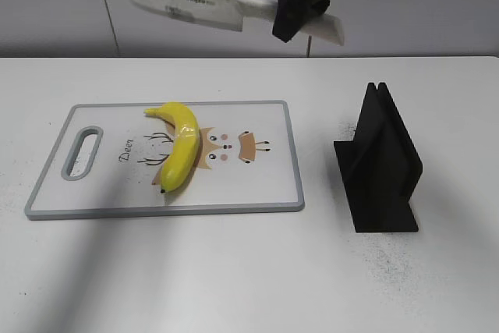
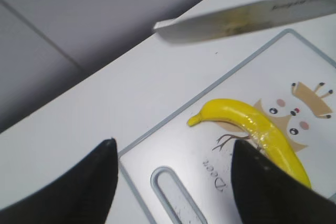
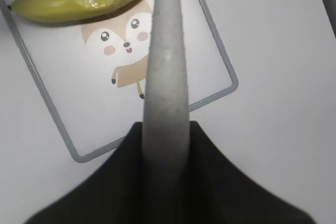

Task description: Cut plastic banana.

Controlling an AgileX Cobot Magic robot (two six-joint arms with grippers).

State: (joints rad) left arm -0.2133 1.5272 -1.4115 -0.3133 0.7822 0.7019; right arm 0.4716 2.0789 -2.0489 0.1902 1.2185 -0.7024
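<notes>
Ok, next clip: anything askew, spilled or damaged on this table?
Nothing damaged. The glossy yellow plastic banana lies diagonally across the white deer-print cutting board, intact. The white-bladed knife, clamped in the right gripper, is above the board. One oddity: faint dark specks on the white table near the black knife stand.

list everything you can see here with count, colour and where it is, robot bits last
plastic banana: 1, bright yellow, lying on the cutting board, over the deer print
cutting board: 1, white with grey rim and handle slot, left-centre of the table
knife: 1, white blade and handle, held in the air above the board
knife stand: 1, black, on the table right of the board
table: 1, white
right gripper: 1, black, shut on the knife handle
left gripper: 1, black, open, above the board's handle end
</notes>
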